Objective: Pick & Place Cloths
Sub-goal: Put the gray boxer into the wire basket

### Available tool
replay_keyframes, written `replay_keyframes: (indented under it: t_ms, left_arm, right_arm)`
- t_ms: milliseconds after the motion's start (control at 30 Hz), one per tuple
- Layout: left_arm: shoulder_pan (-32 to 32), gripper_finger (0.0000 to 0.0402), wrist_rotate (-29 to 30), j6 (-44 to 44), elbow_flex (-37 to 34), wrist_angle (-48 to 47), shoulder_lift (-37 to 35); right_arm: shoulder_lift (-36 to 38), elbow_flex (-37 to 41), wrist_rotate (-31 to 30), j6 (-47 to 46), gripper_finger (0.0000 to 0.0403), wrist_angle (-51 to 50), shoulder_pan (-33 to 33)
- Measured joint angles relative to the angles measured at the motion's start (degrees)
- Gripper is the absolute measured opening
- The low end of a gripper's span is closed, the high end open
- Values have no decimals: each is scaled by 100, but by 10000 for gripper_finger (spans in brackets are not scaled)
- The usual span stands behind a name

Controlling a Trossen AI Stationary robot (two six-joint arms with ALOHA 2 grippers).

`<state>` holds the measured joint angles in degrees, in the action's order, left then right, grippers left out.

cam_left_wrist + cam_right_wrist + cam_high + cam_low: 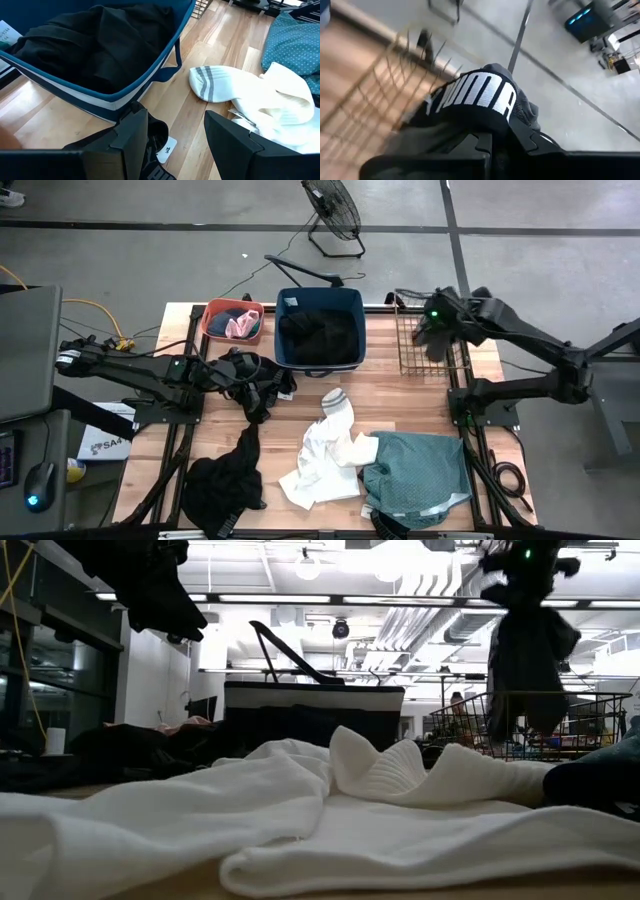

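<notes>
My left gripper hangs over the table's left half, and a black garment lies on the table below it. The garment's tail trails toward a black heap near the front edge. My right gripper is shut on a second black garment, which has a white-lettered waistband. It holds this garment over the wire basket at the far right. A white cloth, a striped white sock and a teal cloth lie flat on the wood. My left gripper is part open and empty, and the black garment lies on the table beyond one finger, beside a white tag. Its fingertips stand apart with bare wood showing between them. The gripper slants down toward the table's right, and the cloth lies below it. My right gripper holds its garment just under the lettered waistband, which bulges out past the fingers. The cloth itself hides the place of the pinch. The garment hangs slack below the gripper, its lower end down past the basket's rim.
A navy tub with black cloths inside stands at the far middle. An orange basin to its left holds pink and dark cloth. Bare wood lies between the tub and the sock. A floor fan stands beyond the table.
</notes>
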<state>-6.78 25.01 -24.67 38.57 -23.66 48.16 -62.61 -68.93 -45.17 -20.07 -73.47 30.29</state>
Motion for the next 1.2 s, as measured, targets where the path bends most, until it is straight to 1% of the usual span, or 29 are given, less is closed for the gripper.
replay_keyframes:
  t_ms: [167, 333, 500, 767, 1067, 1200]
  left_arm:
    - [-1, 190, 1, 1, 0, -2, 0]
    - [-1, 190, 1, 1, 0, -2, 0]
    - [-1, 190, -69, 5, 2, -5, 0]
    - [-1, 190, -73, 12, 2, -4, 0]
    - [-1, 190, -84, 13, 2, -7, 1]
    - [-1, 190, -84, -85, 2, -59, 0]
  right_arm:
    - [-270, 495, 353, 180, 13, 209, 266]
    - [-503, 836, 770, 189, 13, 652, 423]
    - [-697, 997, 735, 192, 16, 863, 523]
    - [-807, 997, 798, 83, 70, 863, 624]
    - [-802, 997, 720, 54, 99, 917, 624]
    - [-774, 997, 738, 81, 131, 984, 624]
